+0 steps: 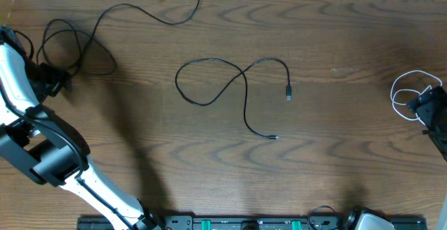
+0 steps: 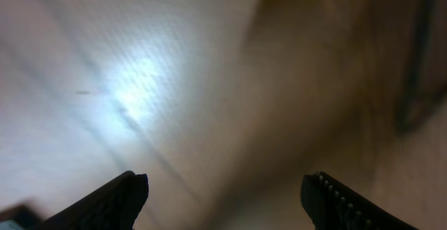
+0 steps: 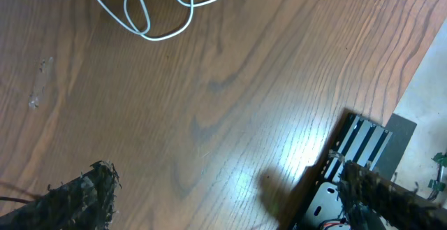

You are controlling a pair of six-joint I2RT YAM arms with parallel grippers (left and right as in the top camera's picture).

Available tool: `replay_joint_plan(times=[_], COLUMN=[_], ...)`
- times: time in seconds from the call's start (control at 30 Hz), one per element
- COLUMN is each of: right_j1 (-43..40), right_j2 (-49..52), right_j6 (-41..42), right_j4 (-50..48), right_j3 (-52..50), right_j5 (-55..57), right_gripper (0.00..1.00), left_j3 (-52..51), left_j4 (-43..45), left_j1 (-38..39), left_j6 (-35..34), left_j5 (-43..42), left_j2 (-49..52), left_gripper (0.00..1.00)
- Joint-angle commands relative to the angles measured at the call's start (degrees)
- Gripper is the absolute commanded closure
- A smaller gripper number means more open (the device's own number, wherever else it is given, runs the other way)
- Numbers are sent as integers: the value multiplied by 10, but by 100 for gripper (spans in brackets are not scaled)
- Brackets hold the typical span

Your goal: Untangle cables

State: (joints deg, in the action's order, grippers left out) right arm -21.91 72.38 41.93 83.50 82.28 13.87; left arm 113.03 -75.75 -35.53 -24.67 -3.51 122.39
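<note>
1. The white cable (image 1: 393,97) lies in loose overlapping loops at the far right edge of the table (image 1: 335,160). In the right wrist view the same white cable (image 3: 150,38) sits ahead of the fingers, apart from them.
2. The right gripper (image 1: 426,108) is just beside those white loops. Up close, the right gripper (image 3: 230,202) is spread wide, with bare wood between the fingers and nothing held.
3. Over to the middle: one black cable (image 1: 244,76) sprawls by itself, crossing over itself once, one plug end pointing toward the right half, the other toward the near edge. Neither arm is anywhere near it.
4. Top left, a second black cable (image 1: 126,5) arcs along the far edge and runs down into a bundle of black loops (image 1: 89,38) at the left side. How many cords are in that bundle, I can't tell.
5. The left gripper (image 1: 54,83) is right at the lower edge of that bundle. Its wrist view is badly blurred, but the left gripper (image 2: 223,195) shows both fingers far apart and nothing between them, with a dark cord (image 2: 419,83) off at the right edge.
6. A black rail (image 3: 356,149) runs along the near edge of the table.
</note>
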Motion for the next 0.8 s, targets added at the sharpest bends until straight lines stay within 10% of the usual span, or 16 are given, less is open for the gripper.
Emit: replay_joint_plan(times=[0.0, 0.3, 0.6, 0.7, 0.77], right_j1=[-3, -3, -3, -3, -3], right_j2=[-1, -1, -1, -1, -1], right_j6=[9, 9, 9, 9, 9], right_j4=[1, 1, 1, 1, 1], right_j3=[0, 0, 0, 0, 0], right_j5=[5, 5, 5, 5, 5], right_gripper=[1, 1, 1, 1, 1], left_j3=[7, 6, 5, 5, 5], left_j4=[15, 91, 125, 134, 140], left_j1=[10, 45, 76, 83, 85], left_j6=[-4, 31, 27, 27, 27], left_j5=[-83, -72, -74, -74, -74], left_j2=[9, 16, 73, 97, 111], left_gripper=[28, 87, 85, 39, 35])
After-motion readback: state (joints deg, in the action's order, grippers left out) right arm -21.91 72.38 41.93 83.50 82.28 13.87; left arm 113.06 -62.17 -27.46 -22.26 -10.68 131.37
